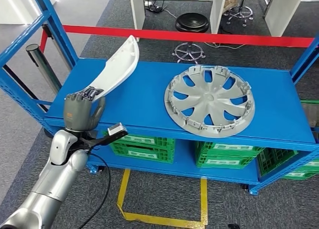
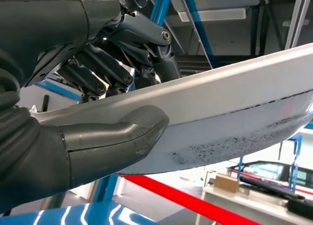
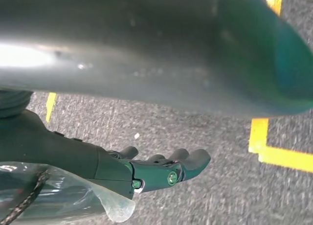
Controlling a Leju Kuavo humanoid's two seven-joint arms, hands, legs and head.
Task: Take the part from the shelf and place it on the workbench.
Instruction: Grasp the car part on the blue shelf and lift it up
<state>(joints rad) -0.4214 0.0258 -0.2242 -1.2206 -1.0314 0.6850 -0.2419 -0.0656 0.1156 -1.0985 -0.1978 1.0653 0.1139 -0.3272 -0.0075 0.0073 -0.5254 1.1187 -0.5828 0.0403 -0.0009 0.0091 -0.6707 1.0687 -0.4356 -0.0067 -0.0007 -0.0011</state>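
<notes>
The part (image 1: 116, 67) is a long, curved white panel. My left hand (image 1: 80, 109) grips its near end and holds it tilted up over the left end of the blue shelf (image 1: 150, 99), with the far end raised. In the left wrist view the thumb (image 2: 110, 137) presses along the panel (image 2: 229, 102) and the dark fingers (image 2: 110, 73) wrap its other side. My right hand (image 3: 158, 168) hangs over grey carpet with its fingers loosely extended and nothing in them.
A grey wheel cover (image 1: 209, 100) lies flat on the shelf's right half. Green crates (image 1: 143, 144) sit on the lower level. A blue upright (image 1: 56, 25) stands left of the part. Red barrier tape (image 1: 188, 36) and a black stool (image 1: 192, 23) are behind; yellow floor lines (image 1: 165, 219) in front.
</notes>
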